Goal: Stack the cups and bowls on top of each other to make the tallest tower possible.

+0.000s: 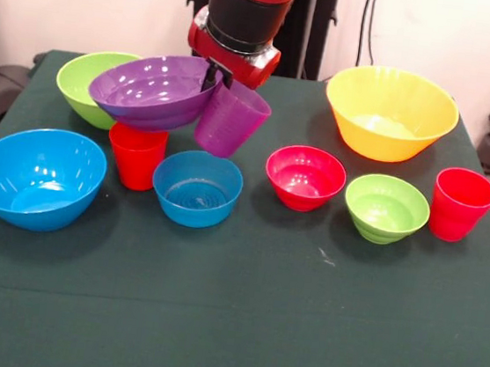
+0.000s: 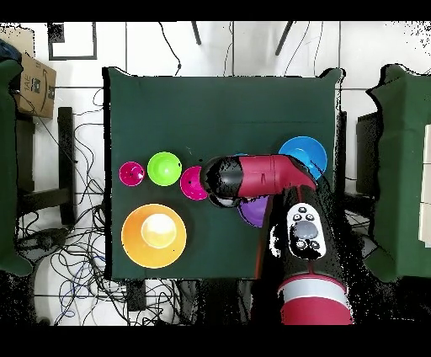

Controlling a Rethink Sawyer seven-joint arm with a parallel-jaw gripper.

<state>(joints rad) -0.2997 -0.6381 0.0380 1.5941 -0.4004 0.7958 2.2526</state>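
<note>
One purple cup [image 1: 231, 119] tilted in the hand [image 1: 217, 81], off the table [image 1: 238, 324].

Purple cup [image 1: 231, 118] hangs tilted beside a purple bowl [image 1: 152, 91] resting on a red cup [image 1: 136, 155]

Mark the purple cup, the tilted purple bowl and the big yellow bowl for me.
purple cup [image 1: 231, 120], front view, on its ribbed side wall.
purple bowl [image 1: 149, 88], front view, on its inner surface.
yellow bowl [image 2: 135, 253], overhead view, on its rim band, lower left.
</note>
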